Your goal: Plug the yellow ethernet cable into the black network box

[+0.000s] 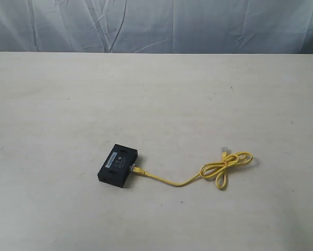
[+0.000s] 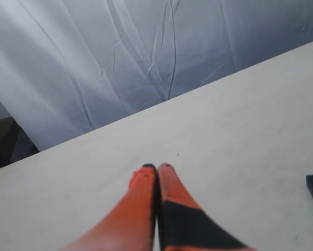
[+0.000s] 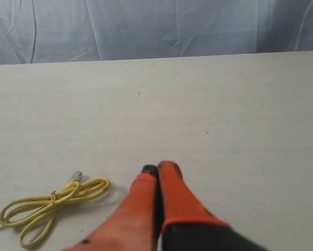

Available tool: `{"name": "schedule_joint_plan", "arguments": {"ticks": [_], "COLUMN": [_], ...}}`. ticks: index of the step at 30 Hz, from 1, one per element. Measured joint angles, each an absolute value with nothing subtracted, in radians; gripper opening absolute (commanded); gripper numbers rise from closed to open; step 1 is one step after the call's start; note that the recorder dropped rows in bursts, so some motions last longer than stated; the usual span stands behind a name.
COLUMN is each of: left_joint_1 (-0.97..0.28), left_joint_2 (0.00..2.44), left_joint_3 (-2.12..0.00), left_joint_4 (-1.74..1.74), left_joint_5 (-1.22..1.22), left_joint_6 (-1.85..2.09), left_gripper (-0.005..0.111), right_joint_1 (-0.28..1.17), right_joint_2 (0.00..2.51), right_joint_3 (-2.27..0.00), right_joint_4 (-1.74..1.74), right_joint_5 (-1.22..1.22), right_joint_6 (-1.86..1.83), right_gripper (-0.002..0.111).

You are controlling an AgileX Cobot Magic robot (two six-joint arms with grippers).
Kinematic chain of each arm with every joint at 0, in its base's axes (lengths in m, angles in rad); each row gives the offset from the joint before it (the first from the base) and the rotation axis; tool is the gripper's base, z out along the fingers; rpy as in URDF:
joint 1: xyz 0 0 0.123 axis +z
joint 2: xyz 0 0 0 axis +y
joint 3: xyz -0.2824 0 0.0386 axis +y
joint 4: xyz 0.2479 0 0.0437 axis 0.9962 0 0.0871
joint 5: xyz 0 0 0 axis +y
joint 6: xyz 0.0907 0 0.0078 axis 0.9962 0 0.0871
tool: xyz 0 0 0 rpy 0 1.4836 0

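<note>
A pale, off-white surface [image 1: 156, 104] is seen filling most of the exterior view; its top is matte and faintly mottled; a few tiny dark specks [image 3: 138, 94] are scattered over it. Its far edge is met by a grey-blue cloth backdrop [image 1: 156, 26], which is hung behind it and is marked by creases and long folds. In the left wrist view a dark opening [image 2: 3, 140] is shown past the cloth's edge, beside the surface's corner; what lies in it cannot be made out, though it is possibly floor.
</note>
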State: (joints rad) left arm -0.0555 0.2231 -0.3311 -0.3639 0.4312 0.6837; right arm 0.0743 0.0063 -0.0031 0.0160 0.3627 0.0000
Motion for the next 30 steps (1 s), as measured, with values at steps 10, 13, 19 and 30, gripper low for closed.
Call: {"name": "schedule_joint_plan", "arguments": {"ticks": [10,13,19,30], "left_joint_1": [-0.055,-0.051,-0.051,-0.051], "left_joint_2": [0.005,0.005,0.005,0.005], "left_joint_3": [-0.03,-0.005,-0.005,-0.005], "left_joint_4": [-0.24,-0.232,-0.179,-0.072], "left_joint_5": [0.378,0.378,0.356,0.35], "left_joint_6": [0.69,0.69,0.45,0.045], "left_gripper": [0.0,0.0,0.0,0.0], "right_joint_1": [0.074,0.074,0.074,0.074], "right_joint_2": [0.006,0.006,0.006,0.006], "right_joint_3": [-0.002,-0.002,-0.002,-0.002], "right_joint_4": [0.016,0.016,0.016,0.016], "right_joint_5": [0.361,0.361,0.361,0.361], "right_joint_6": [0.0,0.0,0.0,0.0], "right_gripper": [0.0,0.0,0.0,0.0]}}
